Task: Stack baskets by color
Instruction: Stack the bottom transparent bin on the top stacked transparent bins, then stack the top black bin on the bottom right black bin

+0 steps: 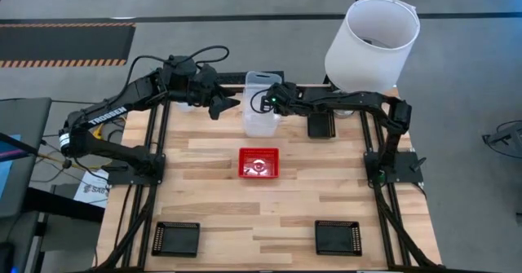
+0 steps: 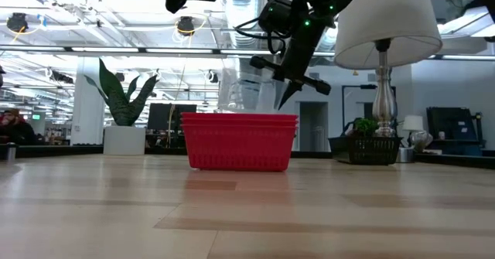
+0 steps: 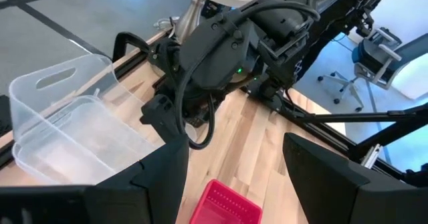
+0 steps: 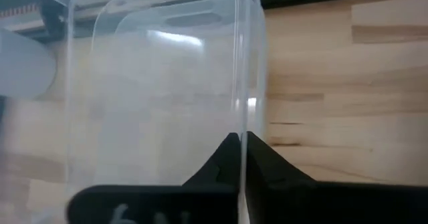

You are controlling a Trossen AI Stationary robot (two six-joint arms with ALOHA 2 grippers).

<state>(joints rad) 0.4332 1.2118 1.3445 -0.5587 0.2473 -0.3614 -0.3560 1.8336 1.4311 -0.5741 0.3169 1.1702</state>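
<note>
A stack of red baskets (image 1: pixel 258 162) stands at the table's middle, its base on the wood (image 2: pixel 240 139). Behind it, near the far edge, one clear basket (image 1: pixel 261 110) sits nested inside another (image 3: pixel 63 140). My right gripper (image 1: pixel 276 102) reaches in from the right and is shut on the clear basket's wall (image 4: pixel 167 83). My left gripper (image 1: pixel 224 104) hangs open in the air just left of the clear baskets, with nothing between its fingers (image 3: pixel 234 164). Single black baskets lie at the far right (image 1: pixel 322 125), near left (image 1: pixel 176 238) and near right (image 1: pixel 338 237). My right gripper pinches the thin upright wall of the clear basket at its rim (image 4: pixel 242 127), one finger inside the basket and one outside. The fingers slant down from the table's right side. The basket sits within the second clear basket; whether it rests there or hangs, I cannot tell.
A white lampshade (image 1: pixel 371 41) towers over the table's far right corner, above the right arm. A potted plant (image 2: pixel 122 127) stands on the table at the far left. Bare wood lies between the red stack and the two near black baskets.
</note>
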